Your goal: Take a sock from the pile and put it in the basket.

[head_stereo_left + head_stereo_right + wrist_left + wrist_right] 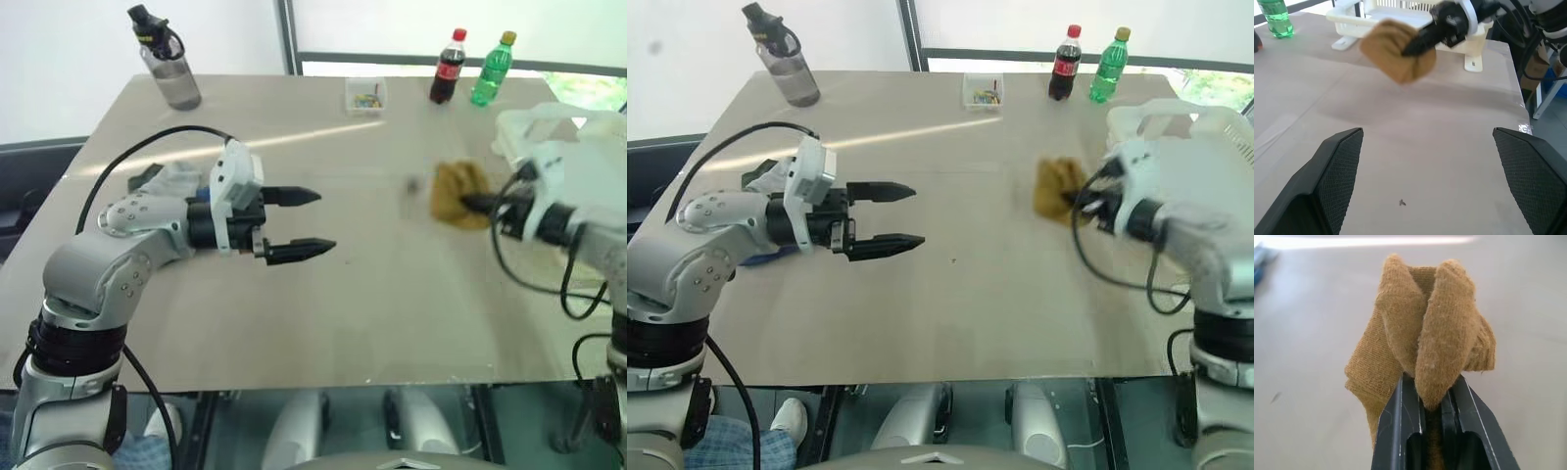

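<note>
No text, number or sign can be read anywhere. The dark cola bottle (448, 67) at the far edge of the table (323, 304) carries a red label, but its lettering is too small to make out; the green bottle (491, 69) beside it and the grey water bottle (167, 61) show no legible print

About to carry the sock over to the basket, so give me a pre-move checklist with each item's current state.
1. Right hand shut on the sock: ok.
2. Sock lifted clear of the table: ok, it hangs above the surface in the left wrist view.
3. Basket beside the right hand, path unobstructed: ok.
4. Left hand open, holding nothing, well apart from the sock: ok.
5. Space inside the basket: cannot tell.
</note>
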